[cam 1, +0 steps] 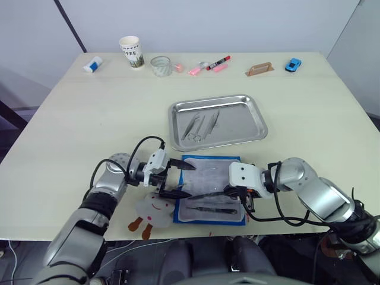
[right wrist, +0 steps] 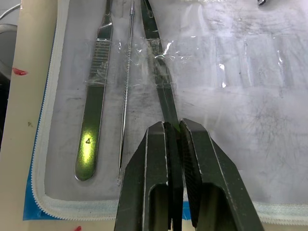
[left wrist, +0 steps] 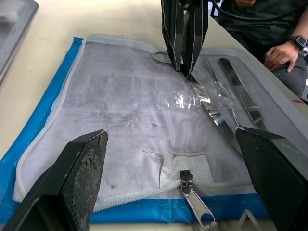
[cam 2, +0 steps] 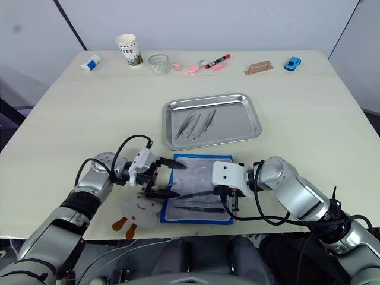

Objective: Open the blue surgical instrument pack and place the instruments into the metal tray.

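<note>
The blue surgical instrument pack lies open near the table's front edge, its pale lining up. My left gripper is open over the pack's left side, one finger at each side of the zipper end. My right gripper is shut on a slim dark instrument taped to the lining, at the pack's right side. Beside it lie a flat steel handle marked 4 and a thin probe. The metal tray sits just behind the pack and holds several silver instruments.
A white plush toy lies against the pack's front left corner. Along the far edge stand a paper cup, a glass, pink and red markers, a brown block and a blue toy car. A person's hand rests beyond the table.
</note>
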